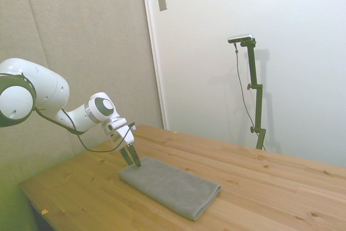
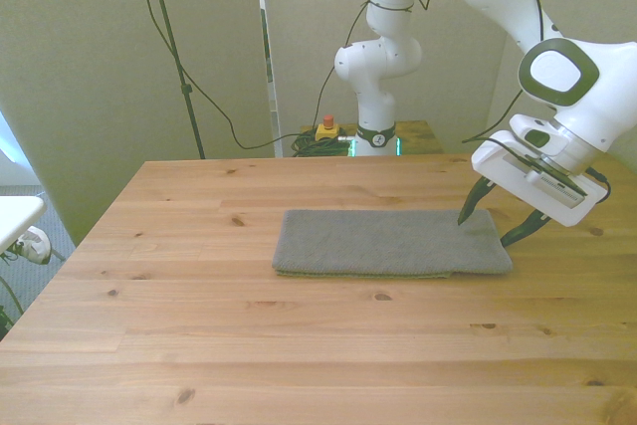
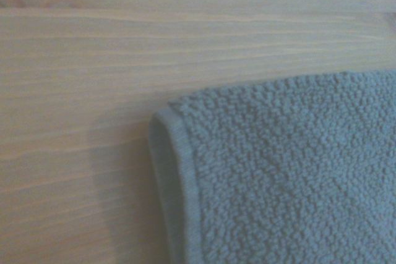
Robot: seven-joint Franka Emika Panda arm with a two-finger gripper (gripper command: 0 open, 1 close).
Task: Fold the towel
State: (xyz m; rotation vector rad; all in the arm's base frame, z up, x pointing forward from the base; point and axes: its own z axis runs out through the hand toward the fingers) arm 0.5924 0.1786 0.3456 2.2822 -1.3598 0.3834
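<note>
grey terry towel (image 2: 390, 243) lying flat near the middle of the wooden table (image 2: 199, 345), long axis across the front view, already doubled into a thick oblong with rounded folded edges. flat and square to the table planks, probably so one short end can be carried straight over onto the other.

gripper (image 2: 495, 223) moving at the towel's short end on the front view's right, tilted steeply down from the white arm (image 2: 557, 67). fingers spread, nothing pinched between them: one dark fingertip (image 2: 466, 212) down over the towel's far corner, the other off past the short edge, near the table. looks like straddling the end so a close would catch cloth from both sides. contact with cloth or wood not clear; side view shows the gripper (image 1: 131, 157) tips right at the towel (image 1: 170, 186) corner nearest the arm, maybe touching, can't confirm.

wrist view: towel (image 3: 284, 171) corner up close, hemmed edge rolled over, bare table (image 3: 93, 60) beside it. camera aimed at that corner, fits a corner grab setup.

judgement: pre-grasp stage, fold not started at this end. next move likely needs going lower to get under all the layers at the corner, then closing. risk: pinching only the top layer, so the doubled cloth peels open instead of folding, or dragging the whole towel along the table.
</note>
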